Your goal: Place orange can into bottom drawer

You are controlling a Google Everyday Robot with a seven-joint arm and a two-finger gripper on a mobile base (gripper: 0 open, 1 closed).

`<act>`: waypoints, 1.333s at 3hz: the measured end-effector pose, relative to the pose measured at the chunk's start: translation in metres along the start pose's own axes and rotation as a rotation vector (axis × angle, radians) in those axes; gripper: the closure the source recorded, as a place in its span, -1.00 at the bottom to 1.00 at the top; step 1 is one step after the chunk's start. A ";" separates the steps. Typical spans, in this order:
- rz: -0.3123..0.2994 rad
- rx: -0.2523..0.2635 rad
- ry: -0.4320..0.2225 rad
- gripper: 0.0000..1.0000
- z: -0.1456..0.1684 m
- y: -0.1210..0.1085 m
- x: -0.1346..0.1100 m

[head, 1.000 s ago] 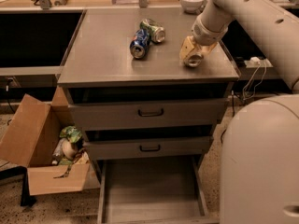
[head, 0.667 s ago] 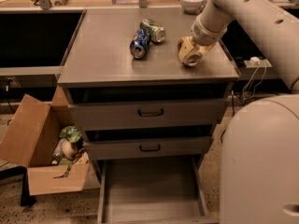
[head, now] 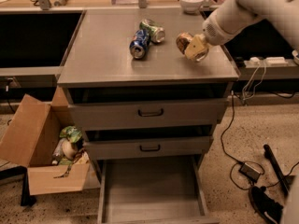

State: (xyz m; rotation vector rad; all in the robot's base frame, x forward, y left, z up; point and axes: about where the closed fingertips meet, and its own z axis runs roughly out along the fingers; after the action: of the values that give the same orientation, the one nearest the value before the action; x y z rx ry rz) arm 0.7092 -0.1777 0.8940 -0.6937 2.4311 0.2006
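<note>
The orange can (head: 183, 41) lies on its side at the right of the cabinet top (head: 103, 59), just over the surface. My gripper (head: 195, 48) reaches in from the upper right and is shut on the orange can, its pale fingers (head: 198, 45) wrapped around the can's near end. The bottom drawer (head: 152, 186) is pulled out at the foot of the cabinet, and its flat grey floor is bare. The two upper drawers with dark handles are slightly ajar.
A blue can (head: 139, 43) and a green can (head: 153, 30) lie on the cabinet top left of the gripper. A white bowl (head: 191, 2) stands behind. An open cardboard box (head: 37, 146) of rubbish sits on the floor at left. Cables (head: 243, 164) lie on the floor at right.
The gripper with the orange can has shifted slightly up and left over the cabinet top. The large white robot body that filled the lower right has mostly gone from view.
</note>
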 end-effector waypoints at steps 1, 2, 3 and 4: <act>-0.111 -0.087 -0.096 1.00 -0.024 0.021 0.008; -0.195 -0.218 -0.206 1.00 -0.043 0.047 0.017; -0.270 -0.234 -0.236 1.00 -0.047 0.054 0.015; -0.268 -0.232 -0.232 1.00 -0.046 0.054 0.015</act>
State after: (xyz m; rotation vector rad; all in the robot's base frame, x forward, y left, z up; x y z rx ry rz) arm 0.6473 -0.1519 0.9214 -1.0292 2.0886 0.4340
